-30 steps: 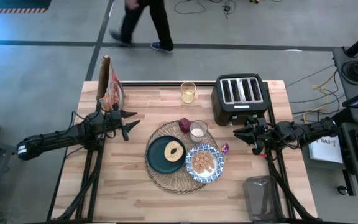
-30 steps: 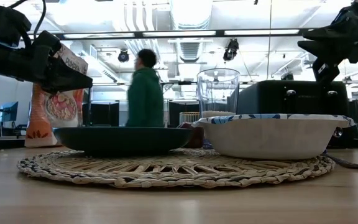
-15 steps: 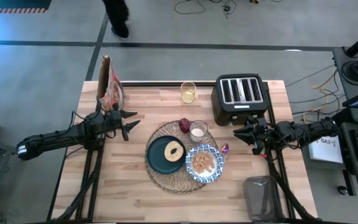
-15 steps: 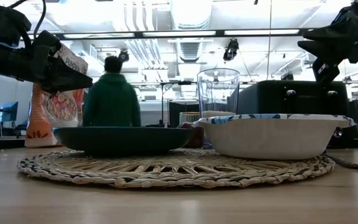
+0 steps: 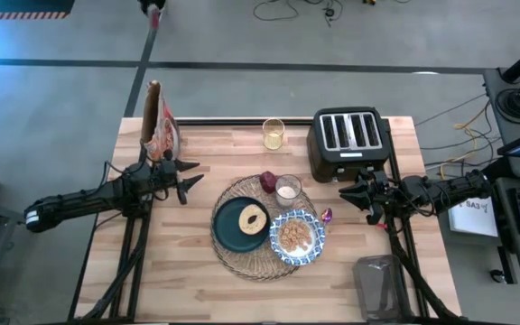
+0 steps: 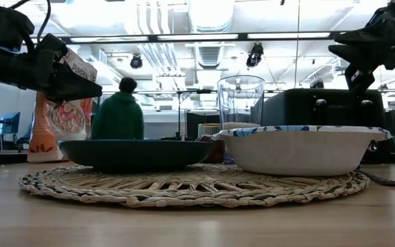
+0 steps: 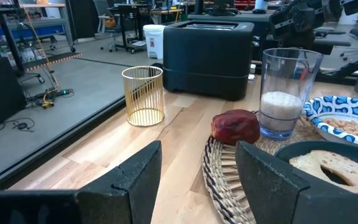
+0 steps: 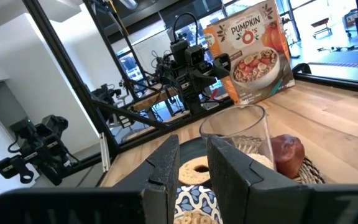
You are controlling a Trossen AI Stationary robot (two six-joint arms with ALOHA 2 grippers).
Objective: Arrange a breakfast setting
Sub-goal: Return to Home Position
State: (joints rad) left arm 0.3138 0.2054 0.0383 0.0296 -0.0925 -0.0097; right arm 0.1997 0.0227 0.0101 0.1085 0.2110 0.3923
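A round woven placemat (image 5: 262, 257) lies mid-table. On it rest a dark teal plate (image 5: 231, 227) bearing a toasted bread ring (image 5: 254, 219), a blue-and-white bowl (image 5: 296, 236) of cereal, a clear glass (image 5: 287, 190) with white contents, and a dark-red fruit (image 5: 267, 181). My left gripper (image 5: 188, 179) hovers open left of the mat, pointing at it, and holds nothing (image 7: 199, 149). My right gripper (image 5: 355, 191) hovers right of the mat by the toaster, its fingers a narrow gap apart with nothing between them (image 8: 192, 142).
A black four-slot toaster (image 5: 348, 140) stands at the far right. A cereal box (image 5: 158, 122) stands upright at the far left. A gold wire cup (image 5: 273, 134) sits near the far edge. A clear container (image 5: 382, 287) is at the near right. A small purple item (image 5: 326, 216) lies beside the bowl.
Both arms and everything on the table have kept still. A person beyond the table's far edge has walked away to the left.
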